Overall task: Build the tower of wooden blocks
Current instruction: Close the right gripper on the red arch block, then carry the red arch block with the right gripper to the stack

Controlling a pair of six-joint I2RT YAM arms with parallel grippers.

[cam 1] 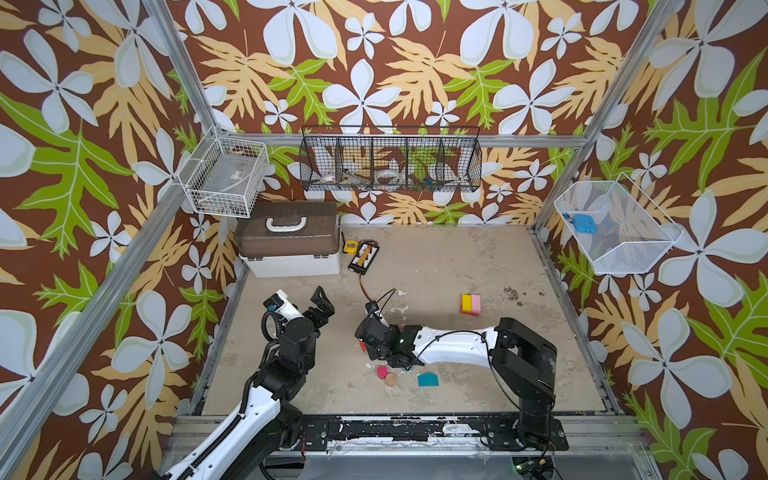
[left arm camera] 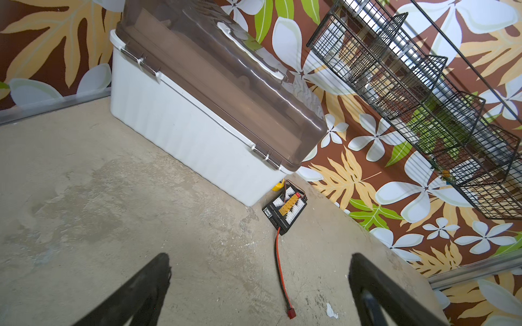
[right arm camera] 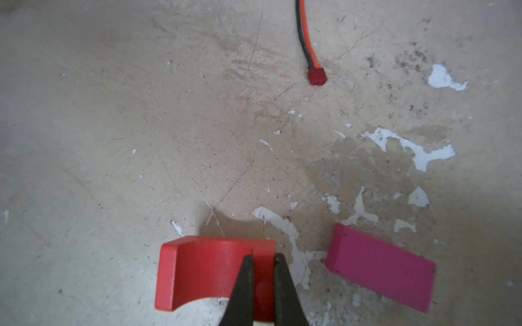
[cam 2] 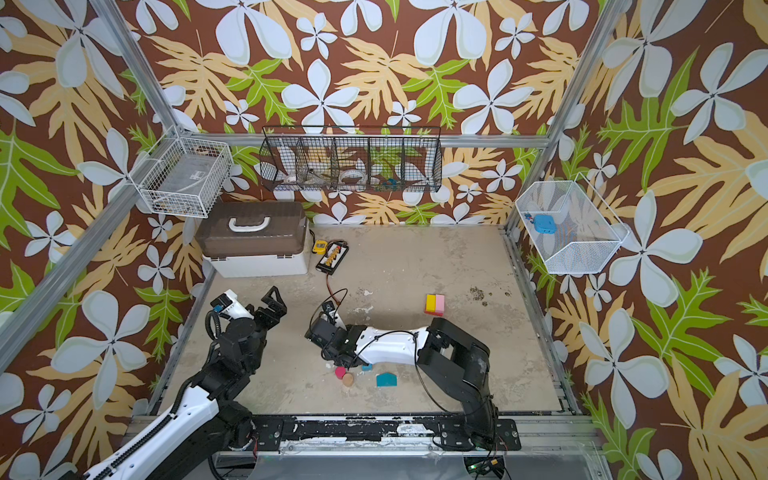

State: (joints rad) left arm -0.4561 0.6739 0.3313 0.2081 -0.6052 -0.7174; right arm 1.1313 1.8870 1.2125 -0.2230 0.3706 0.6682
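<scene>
Clamping one leg of the red arch block (right arm camera: 203, 271), the right gripper (right arm camera: 264, 256) has its jaws pressed together on the wood. It sits low over the table (cam 1: 457, 257), at about 8 o'clock from the middle. Just beside the arch, not touching it, lies a magenta brick (right arm camera: 381, 276). A red cable plug (right arm camera: 317, 76) rests well ahead, with bare floor between.

In both top views the tower (cam 1: 470, 304) is a low stack, yellow and pink side by side on red. It stands at 3 o'clock, well clear of the table's right edge. At 6 o'clock a magenta cylinder (cam 1: 382, 371) sits just beside a tan cylinder (cam 1: 390, 379). The teal house piece (cam 1: 428, 379) lies near them, and all three are short of the front edge.

The left gripper (left arm camera: 260, 262) hangs at 9 o'clock, jaws wide apart and empty. The storage box (cam 1: 291, 241) fills the 11 o'clock corner. From 12 to 2 o'clock the surface lies open.
</scene>
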